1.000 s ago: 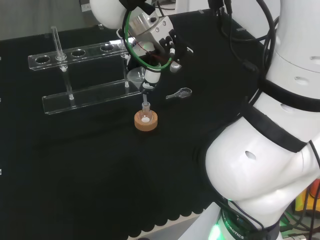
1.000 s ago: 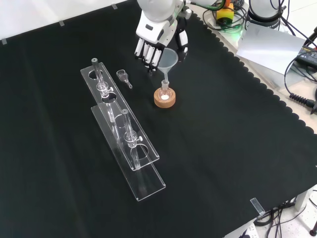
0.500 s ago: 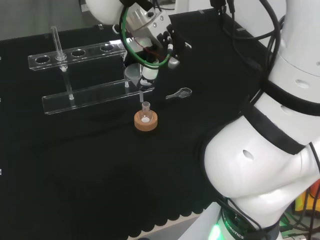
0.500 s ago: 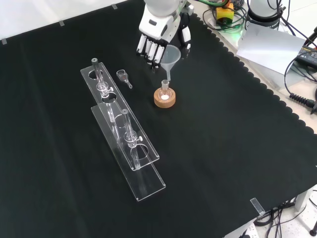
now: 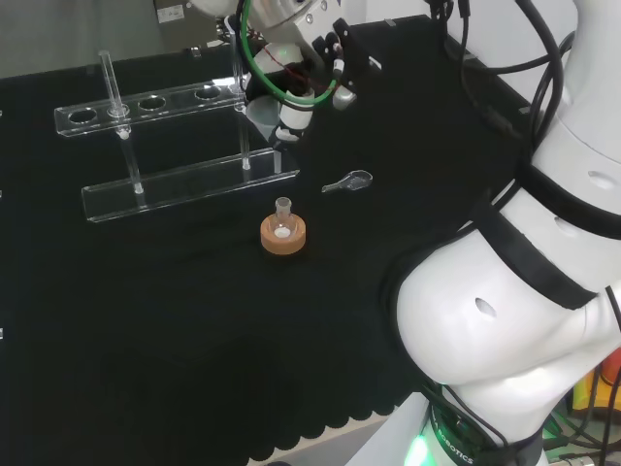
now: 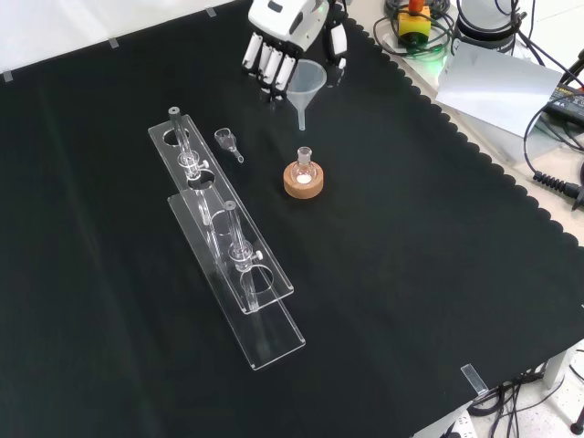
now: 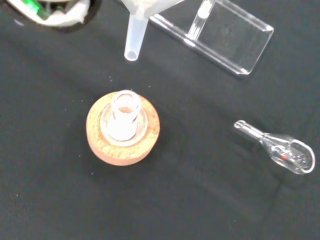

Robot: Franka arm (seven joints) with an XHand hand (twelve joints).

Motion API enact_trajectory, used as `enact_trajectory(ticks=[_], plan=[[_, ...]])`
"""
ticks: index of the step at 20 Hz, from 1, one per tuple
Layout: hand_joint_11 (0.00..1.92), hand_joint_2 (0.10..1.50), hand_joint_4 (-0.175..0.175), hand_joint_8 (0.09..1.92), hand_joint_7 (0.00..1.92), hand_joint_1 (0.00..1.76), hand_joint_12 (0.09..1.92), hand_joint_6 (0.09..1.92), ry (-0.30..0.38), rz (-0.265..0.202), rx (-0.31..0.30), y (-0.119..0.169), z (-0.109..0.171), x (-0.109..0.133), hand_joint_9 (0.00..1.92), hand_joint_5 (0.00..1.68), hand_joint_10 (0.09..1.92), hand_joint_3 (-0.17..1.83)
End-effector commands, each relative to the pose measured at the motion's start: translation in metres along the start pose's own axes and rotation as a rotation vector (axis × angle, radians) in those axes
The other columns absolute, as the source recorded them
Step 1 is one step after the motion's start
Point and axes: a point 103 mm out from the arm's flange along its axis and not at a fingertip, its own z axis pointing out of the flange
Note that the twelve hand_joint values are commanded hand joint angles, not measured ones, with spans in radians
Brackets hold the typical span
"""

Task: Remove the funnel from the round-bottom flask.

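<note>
fingers (image 6: 266, 62): curled w/ thumb onto the funnel's (image 6: 306, 85) cone rim, so the hand (image 6: 283, 36) carries it; pinch itself partly hidden in the head view.
funnel: up in the air, stem pointing down, tip clear of the flask mouth w/ a plain gap in the front view. In the wrist view the stem end (image 7: 132, 47) sits off to one side of the neck, not over it.
round-bottom flask (image 6: 304, 170): upright in its cork ring (image 6: 303, 182), neck open, a little white stuff at the bottom; apart from the funnel.
step in hand: lift-out looks done; what's left, prob., is carrying the funnel off & setting it down.
how to do well: keep the stem vertical, hold height till past the flask, then travel sideways; lower only over bare cloth. Funnel is light plastic, likely to tip or roll if laid on its cone.
hazards: clear rack (image 6: 224, 237) w/ standing tubes to the left in the front view; small glass bulb piece (image 6: 227, 141) lying between rack & flask.
open room: wide bare counter (image 6: 411, 274) right of & below the flask in the front view.
edges: scalloped cloth edge close behind the hand, top right in the front view, so little margin there.
</note>
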Motion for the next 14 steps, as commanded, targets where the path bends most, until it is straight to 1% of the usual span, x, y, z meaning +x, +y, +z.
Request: enact_trajectory(ticks=[1,3,6,8,11,14], plan=[[0.41,0.68,0.005,0.59,0.64,0.80,1.33,0.58,-0.001,0.027,-0.005,-0.003,-0.009,-0.011,0.87,0.72,0.44,0.64],[0.42,0.68,0.004,0.59,0.65,0.80,1.33,0.59,0.000,0.031,-0.011,-0.003,-0.008,-0.013,0.87,0.72,0.44,0.64],[0.45,0.68,0.003,0.59,0.65,0.80,1.32,0.60,0.000,0.039,-0.004,-0.002,-0.008,-0.015,0.88,0.72,0.44,0.64],[0.46,0.68,0.003,0.59,0.65,0.80,1.31,0.60,0.008,0.042,0.004,0.001,-0.011,-0.020,0.88,0.72,0.44,0.64],[0.47,0.68,0.002,0.59,0.65,0.80,1.31,0.61,0.013,0.052,-0.003,0.002,-0.012,-0.031,0.89,0.72,0.44,0.64],[0.47,0.69,0.002,0.59,0.65,0.81,1.31,0.61,0.011,0.064,-0.008,0.002,-0.011,-0.037,0.89,0.72,0.44,0.64]])
